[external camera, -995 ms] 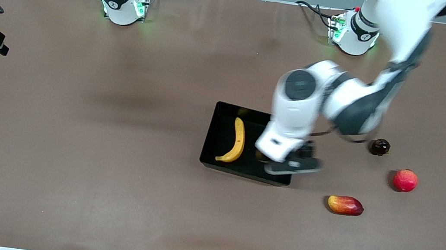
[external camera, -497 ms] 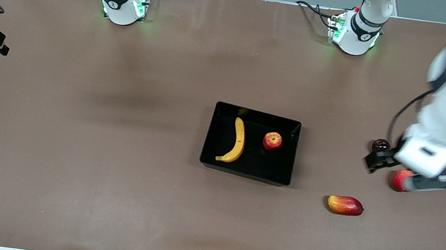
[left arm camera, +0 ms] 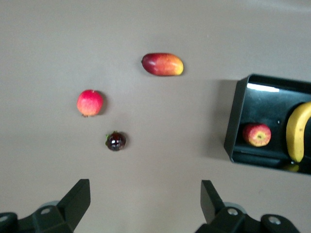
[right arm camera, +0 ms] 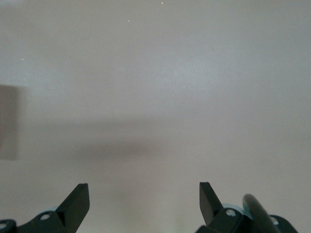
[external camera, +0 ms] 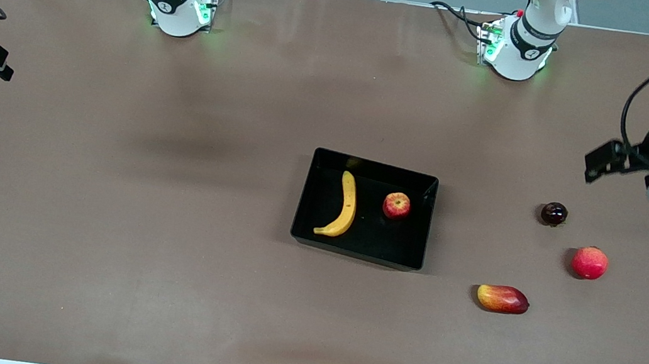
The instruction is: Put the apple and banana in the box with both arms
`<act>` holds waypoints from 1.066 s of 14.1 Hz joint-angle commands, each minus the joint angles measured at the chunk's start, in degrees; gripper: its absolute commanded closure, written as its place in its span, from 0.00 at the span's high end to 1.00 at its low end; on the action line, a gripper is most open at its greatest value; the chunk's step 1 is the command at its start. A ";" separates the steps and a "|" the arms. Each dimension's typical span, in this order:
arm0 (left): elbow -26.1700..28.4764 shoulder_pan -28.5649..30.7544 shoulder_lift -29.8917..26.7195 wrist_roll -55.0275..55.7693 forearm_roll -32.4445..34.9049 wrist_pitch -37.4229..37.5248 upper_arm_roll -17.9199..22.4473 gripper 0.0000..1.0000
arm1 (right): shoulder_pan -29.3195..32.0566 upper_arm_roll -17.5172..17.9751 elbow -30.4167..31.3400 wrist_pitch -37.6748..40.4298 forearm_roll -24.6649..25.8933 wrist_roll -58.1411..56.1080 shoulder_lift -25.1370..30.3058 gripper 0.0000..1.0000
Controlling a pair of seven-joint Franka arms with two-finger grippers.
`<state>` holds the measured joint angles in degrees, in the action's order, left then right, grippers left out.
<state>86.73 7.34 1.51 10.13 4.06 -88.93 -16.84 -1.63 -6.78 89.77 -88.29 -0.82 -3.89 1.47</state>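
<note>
**Box holds banana and apple; both grippers empty**

The box (external camera: 364, 208), a shallow black tray with glossy walls, sits on the brown table (external camera: 163, 248) near its middle, a little toward the left arm's end. Both task fruits lie inside it. The banana (external camera: 346, 205) rests lengthwise along the side of the tray toward the right arm's end, its curved tip pointing toward the front camera. The apple (external camera: 397, 205), small and red with a pale patch on top, sits beside it toward the left arm's end, apart from the banana and close to the tray wall.

The left arm is raised over the table's edge at its own end, and the left gripper (external camera: 606, 163) hangs in the air above bare table, its jaws spread wide with nothing between them; the left wrist view shows the two fingertips (left arm camera: 77, 200) well apart over the fruits below. The right arm waits, its base and gripper showing in the front view. The right gripper (right arm camera: 144, 201) is over bare table in its own wrist view, its jaws likewise wide and empty.

Three other fruits lie outside the tray toward the left arm's end: an elongated red-and-yellow mango (external camera: 502, 298) nearest the front camera, a round red-pink fruit (external camera: 589, 263) farther from it, and a small dark glossy fruit (external camera: 554, 213) farthest.
</note>
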 commanded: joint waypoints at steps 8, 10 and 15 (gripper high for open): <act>8.81 -4.62 -7.67 -1.16 -3.79 0.60 5.68 1.00 | 1.19 0.63 -1.88 0.58 1.08 -0.51 -0.33 1.00; 8.54 -4.45 -7.31 -1.95 -3.71 1.13 5.68 1.00 | 1.19 0.63 -1.88 0.58 1.08 -0.51 -0.33 1.00; 7.14 -2.34 -6.78 -7.05 -3.35 1.13 6.21 1.00 | 1.28 0.63 -1.88 0.58 1.08 -0.51 -0.33 1.00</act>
<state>95.01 3.50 -5.31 5.25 1.48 -88.58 -10.83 -1.51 -6.96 89.02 -88.32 -0.78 -3.89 1.47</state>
